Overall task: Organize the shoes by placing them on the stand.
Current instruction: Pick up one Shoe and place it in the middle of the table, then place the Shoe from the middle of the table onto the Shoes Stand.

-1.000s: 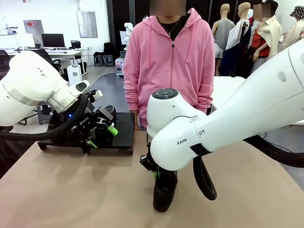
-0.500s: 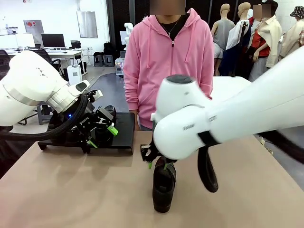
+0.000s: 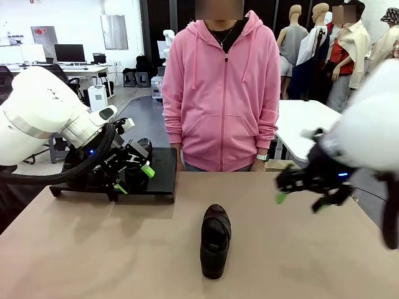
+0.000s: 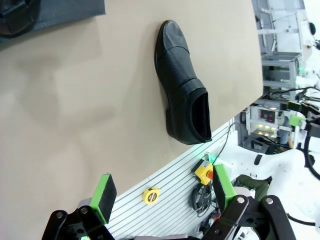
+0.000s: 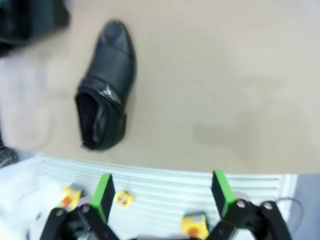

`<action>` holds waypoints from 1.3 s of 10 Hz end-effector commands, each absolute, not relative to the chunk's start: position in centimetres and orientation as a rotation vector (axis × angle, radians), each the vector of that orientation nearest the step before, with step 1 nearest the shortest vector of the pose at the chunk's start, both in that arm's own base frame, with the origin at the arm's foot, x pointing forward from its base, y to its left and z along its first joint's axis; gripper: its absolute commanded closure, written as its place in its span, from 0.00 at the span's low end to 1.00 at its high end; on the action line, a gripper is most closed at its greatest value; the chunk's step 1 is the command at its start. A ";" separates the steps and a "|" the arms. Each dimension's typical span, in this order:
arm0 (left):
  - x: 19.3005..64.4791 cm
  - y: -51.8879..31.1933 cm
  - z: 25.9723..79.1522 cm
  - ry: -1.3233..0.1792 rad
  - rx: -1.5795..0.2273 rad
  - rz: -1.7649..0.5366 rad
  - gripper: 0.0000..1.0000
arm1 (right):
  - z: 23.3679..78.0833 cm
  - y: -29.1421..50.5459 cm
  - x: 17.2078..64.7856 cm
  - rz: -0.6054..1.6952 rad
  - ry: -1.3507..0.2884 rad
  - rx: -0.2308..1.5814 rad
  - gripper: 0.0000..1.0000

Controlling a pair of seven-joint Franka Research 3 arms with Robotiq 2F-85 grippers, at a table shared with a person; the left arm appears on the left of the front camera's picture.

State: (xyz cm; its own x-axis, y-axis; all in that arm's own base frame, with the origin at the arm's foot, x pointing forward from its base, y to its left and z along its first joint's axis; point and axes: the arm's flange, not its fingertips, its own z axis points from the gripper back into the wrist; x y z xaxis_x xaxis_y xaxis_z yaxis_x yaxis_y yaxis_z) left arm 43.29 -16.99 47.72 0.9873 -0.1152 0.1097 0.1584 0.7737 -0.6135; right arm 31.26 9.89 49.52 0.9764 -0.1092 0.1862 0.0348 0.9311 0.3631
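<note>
Looking across the worktop (image 3: 93,249), you have one black slip-on dress shoe (image 3: 215,240) lying alone near the middle, on its sole, free of both arms. In the left wrist view the same shoe (image 4: 183,108) shows a rounded toe, a strap across the top and a dark inside.

Your right claw (image 3: 303,189) hangs above the worktop's right side, well apart from the shoe, blurred; its green pads (image 5: 104,195) stand wide apart with nothing between them.

Your left claw (image 3: 134,173) hangs in front of the black stand (image 3: 163,171) at the far left, its pads (image 4: 105,192) wide apart with nothing between them in its own view. A second dark shoe (image 3: 142,149) appears behind it on the stand, mostly hidden.

A person in a pink hoodie (image 3: 221,93) stands at the far edge. No brand or writing on the shoes or stand can be read.
</note>
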 end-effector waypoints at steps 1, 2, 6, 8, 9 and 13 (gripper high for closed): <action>43.1 -16.7 47.7 -0.066 -0.668 -0.160 0.00 | 47.4 1.6 29.4 -0.133 -0.155 0.584 0.00; 43.1 -16.7 47.7 -0.066 -0.668 -0.160 0.00 | 46.1 -1.9 28.7 -0.216 -0.164 0.679 0.00; 43.1 -16.7 47.7 -0.066 -0.668 -0.160 0.00 | 48.8 -6.7 30.5 -0.286 -0.183 0.725 0.00; 43.1 -16.7 47.7 -0.066 -0.668 -0.160 0.00 | 48.8 -6.7 30.5 -0.286 -0.183 0.725 0.00; 43.1 -16.7 47.7 -0.066 -0.668 -0.160 0.00 | 48.8 -6.7 30.5 -0.286 -0.183 0.725 0.00; 43.1 -16.7 47.7 -0.066 -0.668 -0.160 0.00 | 48.8 -6.7 30.5 -0.286 -0.183 0.725 0.00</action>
